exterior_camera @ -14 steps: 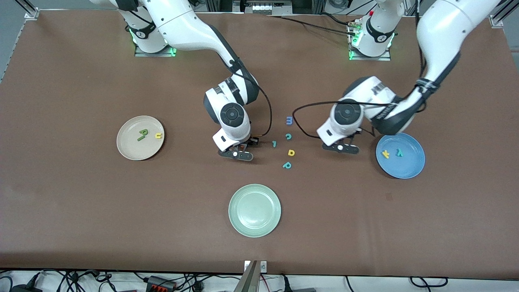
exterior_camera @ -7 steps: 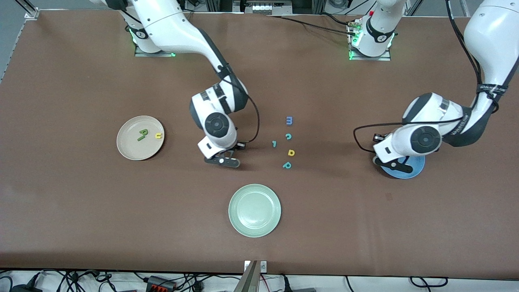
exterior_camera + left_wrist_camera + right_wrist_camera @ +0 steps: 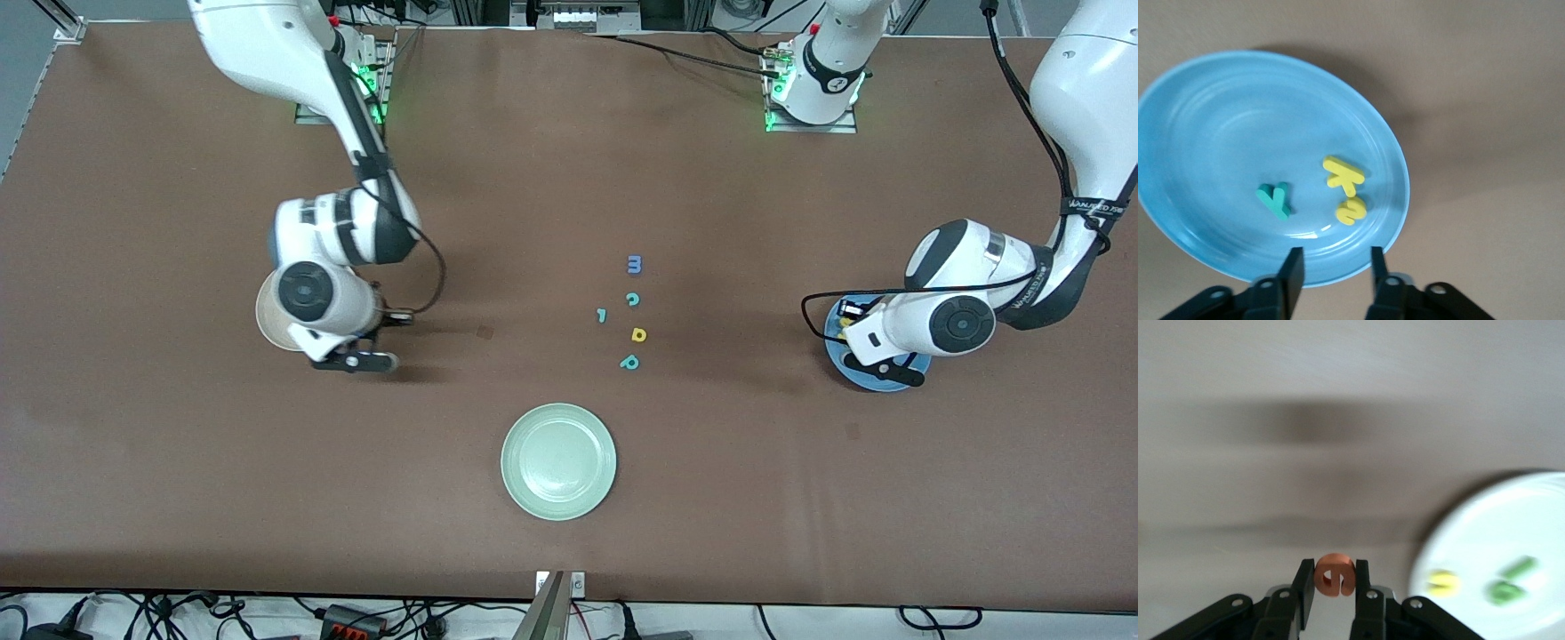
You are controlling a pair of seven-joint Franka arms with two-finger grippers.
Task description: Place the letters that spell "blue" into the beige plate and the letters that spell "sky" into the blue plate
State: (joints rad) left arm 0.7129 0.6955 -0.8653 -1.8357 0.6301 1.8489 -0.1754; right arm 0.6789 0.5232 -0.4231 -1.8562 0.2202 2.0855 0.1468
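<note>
Orange e (image 3: 1334,575), a rounded toy letter, is sitting pinched between the right gripper's (image 3: 1332,587) narrowed jaws, just beside the smooth beige plate (image 3: 1538,513). Over the glossy blue plate (image 3: 1218,120), the left gripper (image 3: 1331,270) is hanging with jaws parted and empty above yellow s (image 3: 1351,212), yellow k (image 3: 1343,175) and teal y (image 3: 1275,199).

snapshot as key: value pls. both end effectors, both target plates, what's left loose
left end effector: open, over blue plate
blue plate contents: yellow k, yellow s, teal y
right end effector: shut on orange e, by beige plate
beige plate contents: yellow u, two green letters
loose: five letters mid-table
pale green plate: empty
</note>
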